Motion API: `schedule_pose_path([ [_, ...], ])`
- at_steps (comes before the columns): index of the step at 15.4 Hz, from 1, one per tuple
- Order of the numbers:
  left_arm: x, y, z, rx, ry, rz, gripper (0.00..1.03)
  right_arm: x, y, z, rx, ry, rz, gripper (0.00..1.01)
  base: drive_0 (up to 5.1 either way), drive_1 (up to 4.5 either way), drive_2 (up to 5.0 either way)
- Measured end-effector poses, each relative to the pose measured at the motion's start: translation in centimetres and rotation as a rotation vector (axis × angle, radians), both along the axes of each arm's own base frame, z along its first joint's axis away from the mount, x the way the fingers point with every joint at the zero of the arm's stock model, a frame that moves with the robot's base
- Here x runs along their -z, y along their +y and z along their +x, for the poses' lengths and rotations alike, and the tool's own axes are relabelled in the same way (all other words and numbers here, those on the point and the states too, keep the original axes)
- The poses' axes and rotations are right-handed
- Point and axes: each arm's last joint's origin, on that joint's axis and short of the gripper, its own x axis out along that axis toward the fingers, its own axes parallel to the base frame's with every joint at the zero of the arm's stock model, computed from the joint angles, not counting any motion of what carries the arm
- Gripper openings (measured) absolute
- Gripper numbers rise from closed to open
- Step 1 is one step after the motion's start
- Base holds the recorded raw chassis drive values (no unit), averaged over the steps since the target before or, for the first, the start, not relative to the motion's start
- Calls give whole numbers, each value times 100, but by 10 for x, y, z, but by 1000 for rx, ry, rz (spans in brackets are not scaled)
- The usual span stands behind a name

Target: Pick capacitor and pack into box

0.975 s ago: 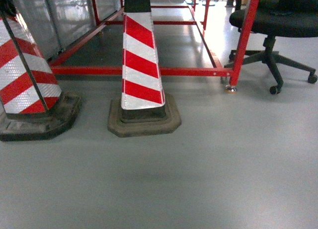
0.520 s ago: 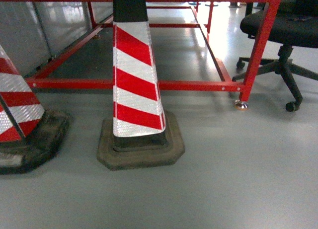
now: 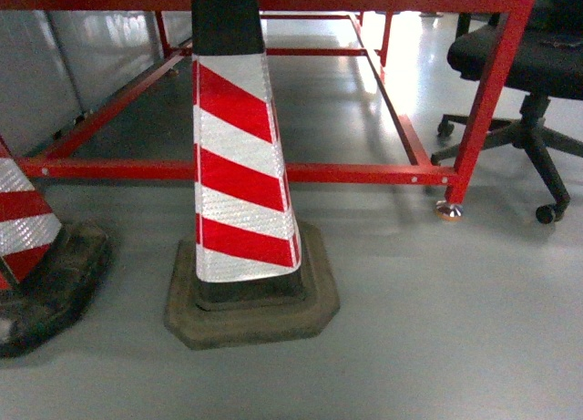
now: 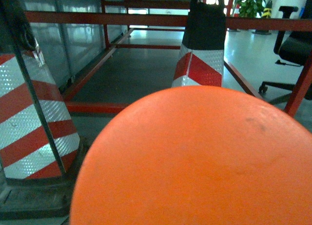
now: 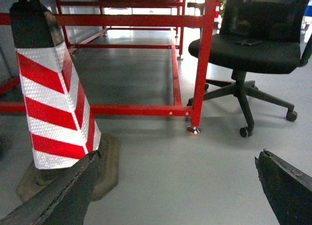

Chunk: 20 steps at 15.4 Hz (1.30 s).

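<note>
The head view looks down on a grey floor (image 3: 437, 347). A red-and-white striped traffic cone (image 3: 239, 192) stands on its dark rubber base just in front of the low front rail of a red metal frame (image 3: 364, 173). A second striped cone (image 3: 32, 256) stands at the left edge of the view, well apart from the first. A black office chair (image 3: 528, 65) on castors sits beside the frame's right front leg, whose foot rests on the floor.

No arm shows in the head view. The left wrist view is filled low down by a round orange surface (image 4: 195, 161), close to the lens, and the left claw cannot be seen there. In the right wrist view the right gripper (image 5: 175, 195) hangs above the floor with its two dark fingers (image 5: 63, 191) spread wide apart and nothing between them; the cone is near its left finger.

The orange surface is the capacitor, held in the left gripper; the pink box does not appear in any view.
</note>
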Motion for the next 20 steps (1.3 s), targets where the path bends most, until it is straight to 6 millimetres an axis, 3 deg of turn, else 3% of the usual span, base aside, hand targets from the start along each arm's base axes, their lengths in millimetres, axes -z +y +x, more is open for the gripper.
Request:
schedule_pose_path([
  [7,0,0,0,0,0,0,43,0,0,0,0,-2,0,98,2,417,-413],
  [20,0,0,0,0,2,8,43,0,0,0,1,-2,0,98,0,0,0],
])
